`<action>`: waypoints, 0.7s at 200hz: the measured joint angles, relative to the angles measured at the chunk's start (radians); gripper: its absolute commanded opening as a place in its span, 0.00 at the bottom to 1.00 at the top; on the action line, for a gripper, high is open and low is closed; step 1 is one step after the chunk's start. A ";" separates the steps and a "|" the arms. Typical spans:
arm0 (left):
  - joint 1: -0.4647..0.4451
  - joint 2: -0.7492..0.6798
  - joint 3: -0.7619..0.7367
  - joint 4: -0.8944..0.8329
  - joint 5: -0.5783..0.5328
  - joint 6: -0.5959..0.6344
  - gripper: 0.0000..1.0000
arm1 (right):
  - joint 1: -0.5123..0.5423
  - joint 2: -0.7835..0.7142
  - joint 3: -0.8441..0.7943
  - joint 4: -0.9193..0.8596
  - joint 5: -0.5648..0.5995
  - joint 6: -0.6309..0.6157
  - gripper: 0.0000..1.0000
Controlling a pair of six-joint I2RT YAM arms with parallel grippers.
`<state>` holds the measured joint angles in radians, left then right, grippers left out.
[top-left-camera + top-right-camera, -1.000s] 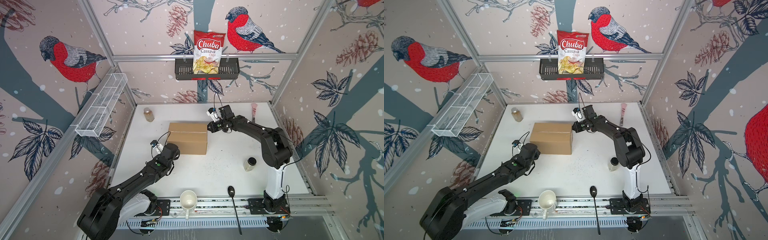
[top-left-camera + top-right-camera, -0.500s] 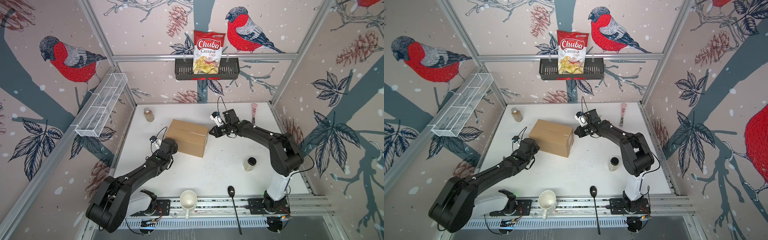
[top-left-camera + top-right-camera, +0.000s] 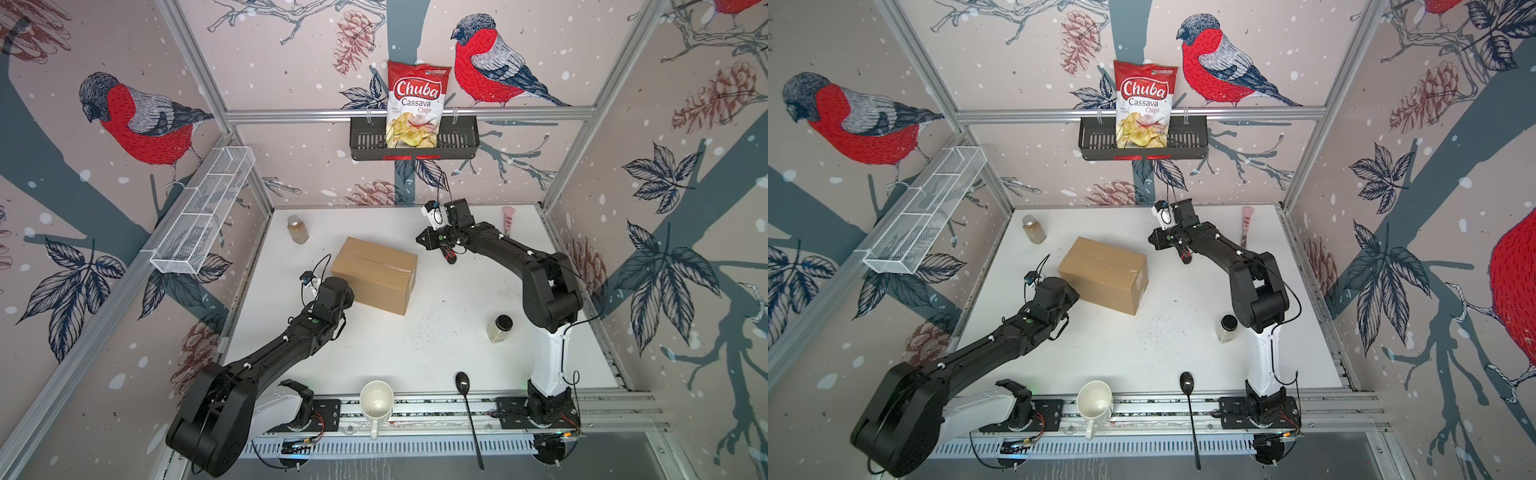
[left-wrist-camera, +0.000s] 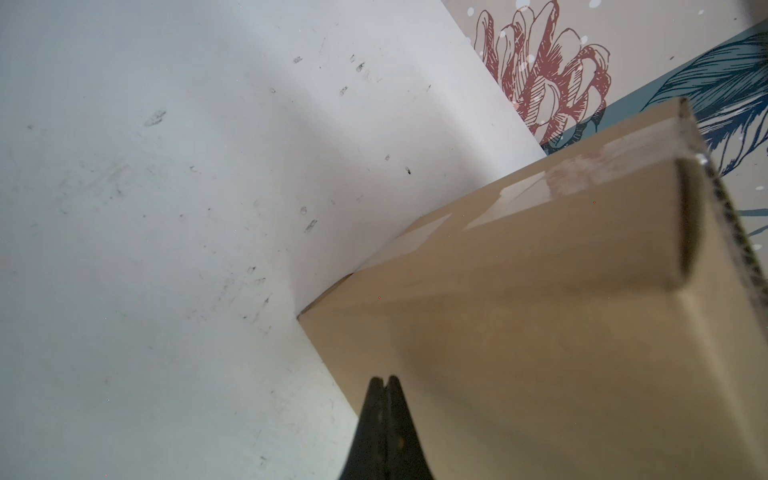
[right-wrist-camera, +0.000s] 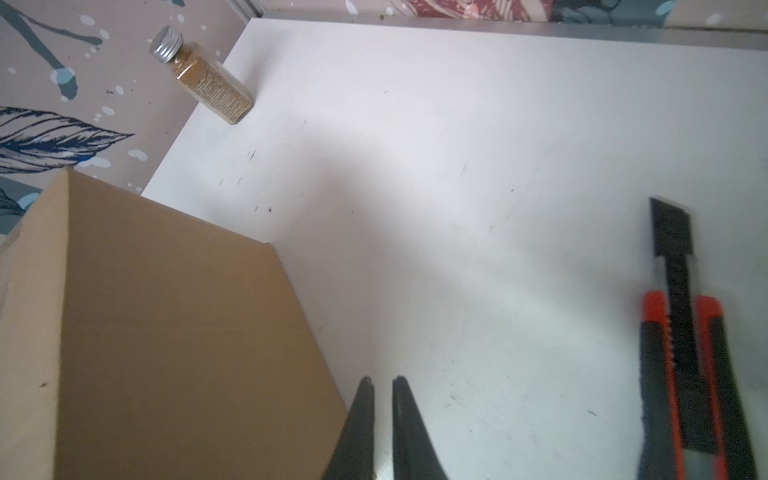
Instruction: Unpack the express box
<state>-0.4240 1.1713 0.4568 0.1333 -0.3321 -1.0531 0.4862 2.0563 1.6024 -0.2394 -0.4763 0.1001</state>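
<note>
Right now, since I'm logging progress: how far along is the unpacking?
Done: nothing; the express box sits closed, tape intact. In hand: nothing; left gripper and right gripper are shut, empty, beside the box. Left, likely: pick up the utility knife, cut the tape, open, empty.

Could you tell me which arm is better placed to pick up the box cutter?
Probably right: the box cutter lies beside the empty right gripper, while the left gripper is at the far end of the express box.
</note>
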 measured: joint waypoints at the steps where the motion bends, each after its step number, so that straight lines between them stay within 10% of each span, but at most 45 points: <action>1: 0.000 0.003 0.000 0.001 0.000 -0.001 0.00 | 0.001 0.000 0.000 -0.001 0.000 -0.001 0.04; 140: -0.055 0.210 0.062 0.169 0.128 0.005 0.00 | 0.101 -0.214 -0.325 0.030 -0.013 -0.036 0.06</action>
<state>-0.4786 1.3811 0.5186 0.3027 -0.2039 -1.0481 0.5873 1.8420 1.2770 -0.2096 -0.4892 0.0639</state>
